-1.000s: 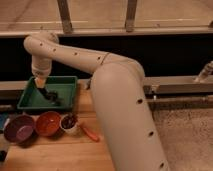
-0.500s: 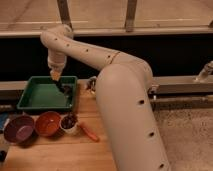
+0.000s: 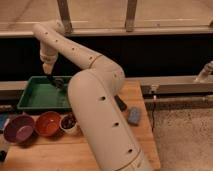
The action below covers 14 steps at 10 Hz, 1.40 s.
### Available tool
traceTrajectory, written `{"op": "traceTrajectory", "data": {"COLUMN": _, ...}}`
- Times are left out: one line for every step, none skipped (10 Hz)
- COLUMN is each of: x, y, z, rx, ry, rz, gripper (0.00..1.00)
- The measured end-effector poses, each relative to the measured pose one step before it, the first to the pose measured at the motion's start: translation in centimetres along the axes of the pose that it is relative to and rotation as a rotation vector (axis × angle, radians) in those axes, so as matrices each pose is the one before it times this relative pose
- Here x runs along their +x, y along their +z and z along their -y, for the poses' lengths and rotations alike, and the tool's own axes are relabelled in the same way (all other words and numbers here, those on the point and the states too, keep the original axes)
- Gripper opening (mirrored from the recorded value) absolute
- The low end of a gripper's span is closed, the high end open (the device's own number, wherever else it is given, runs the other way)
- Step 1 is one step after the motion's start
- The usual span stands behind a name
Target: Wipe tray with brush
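The green tray (image 3: 35,97) lies at the back left of the wooden table. My gripper (image 3: 48,71) hangs over the tray's back right part, pointing down. It is shut on the brush (image 3: 56,81), whose dark end slants down and right to the tray's floor near the right rim. The brush's handle is mostly hidden in the gripper. My white arm (image 3: 100,115) arches over the table's middle and covers the tray's right edge.
In front of the tray stand a purple bowl (image 3: 19,129), an orange bowl (image 3: 48,123) and a small white cup (image 3: 68,123) with dark contents. A blue-grey block (image 3: 134,116) and a dark object (image 3: 121,104) lie right of my arm. A rail runs behind the table.
My gripper with the brush swept from the tray's left-middle to its right side, then shifted slightly back left. The tray and bowls have not moved.
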Motion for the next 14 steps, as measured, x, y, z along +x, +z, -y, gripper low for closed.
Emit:
{"op": "traceTrajectory", "data": {"x": -1.769, "y": 0.321, "z": -1.047, "rx": -0.01642, "ry": -0.04218, "rz": 0.01335, "gripper": 0.0}}
{"op": "traceTrajectory", "data": {"x": -1.31, "y": 0.204, "z": -1.22, "rx": -0.01364, "ry": -0.02694, "rz": 0.0099, "gripper": 0.0}}
{"op": "traceTrajectory", "data": {"x": -1.422, "y": 0.189, "z": -1.544, "rx": -0.01368, "ry": -0.02705, "rz": 0.01177, "gripper": 0.0}}
{"op": "traceTrajectory", "data": {"x": -1.319, "y": 0.123, "z": -1.918, "rx": -0.01617, "ry": -0.01716, "rz": 0.01261, "gripper": 0.0}}
{"op": "traceTrajectory", "data": {"x": -0.778, "y": -0.098, "z": -1.955, "rx": -0.01113, "ry": -0.00073, "rz": 0.01456, "gripper": 0.0}}
{"op": "traceTrajectory", "data": {"x": 0.133, "y": -0.18, "z": -1.126, "rx": -0.00118, "ry": 0.01611, "rz": 0.00212, "gripper": 0.0}}
{"op": "traceTrajectory", "data": {"x": 0.934, "y": -0.283, "z": -1.482, "rx": -0.00024, "ry": 0.03177, "rz": -0.00212, "gripper": 0.0}}
{"op": "traceTrajectory", "data": {"x": 0.999, "y": -0.458, "z": -0.971, "rx": 0.00339, "ry": 0.02995, "rz": -0.00184, "gripper": 0.0}}
{"op": "traceTrajectory", "data": {"x": 1.436, "y": -0.515, "z": -0.463, "rx": 0.00733, "ry": 0.03357, "rz": -0.00524, "gripper": 0.0}}
{"op": "traceTrajectory", "data": {"x": 1.323, "y": -0.567, "z": 0.145, "rx": 0.01122, "ry": 0.03227, "rz": -0.00517, "gripper": 0.0}}
{"op": "traceTrajectory", "data": {"x": 1.326, "y": -0.412, "z": 0.591, "rx": 0.01105, "ry": 0.02878, "rz": -0.00925, "gripper": 0.0}}
{"op": "traceTrajectory", "data": {"x": 1.173, "y": -0.276, "z": 1.204, "rx": 0.0107, "ry": 0.02446, "rz": -0.01099, "gripper": 0.0}}
{"op": "traceTrajectory", "data": {"x": 0.938, "y": -0.139, "z": 1.359, "rx": 0.00937, "ry": 0.01654, "rz": -0.00999, "gripper": 0.0}}
{"op": "traceTrajectory", "data": {"x": 0.874, "y": -0.079, "z": 1.771, "rx": 0.00922, "ry": 0.01158, "rz": -0.00896, "gripper": 0.0}}
